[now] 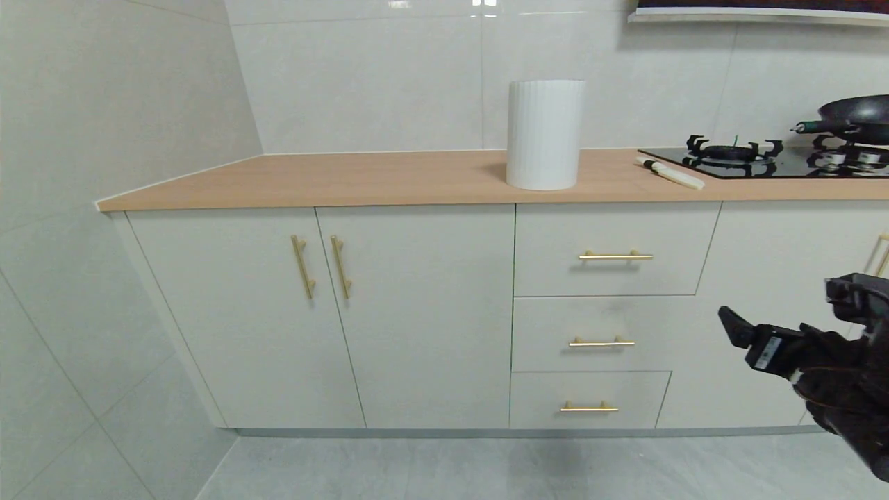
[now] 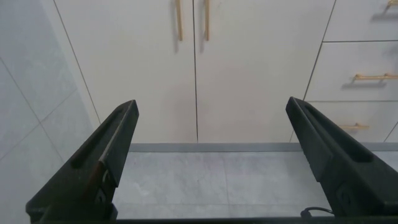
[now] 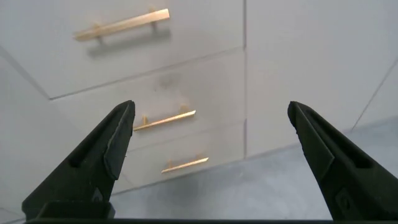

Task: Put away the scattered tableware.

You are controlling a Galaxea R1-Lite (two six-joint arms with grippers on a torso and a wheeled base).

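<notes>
On countertop (image 1: 347, 180): white ribbed holder (image 1: 544, 134), upright, near the front edge; this is the reference for everything below.
Utensil (image 1: 670, 173): cream-coloured, long and thin, lying flat on the counter to the right of the holder, clearly apart from it and angled across the counter. Can't tell exactly what kind of utensil it is.
Hob (image 1: 785, 163): black glass, further right of the holder than the utensil; the utensil's far end sits just beside its near corner.
Burner (image 1: 733, 151): the hob burner nearest the holder, nothing on it.
Pan (image 1: 858, 114): dark, on the burner farthest right of the holder, handle pointing back toward the holder.
Drawers: stack of three directly below the holder, all closed; gold handles top (image 1: 615, 256), middle (image 1: 601, 342) and bottom (image 1: 589, 408).
Cabinet doors (image 1: 312, 312): a pair below and left of the holder, closed, with vertical gold handles.
Right gripper (image 3: 210, 112): low and to the right of the holder, at drawer height, facing the drawer fronts; jaws wide apart, holding nothing.
Left gripper (image 2: 212, 106): well below the holder, facing the bottom of the cabinet doors and the floor; jaws wide apart, holding nothing.
</notes>
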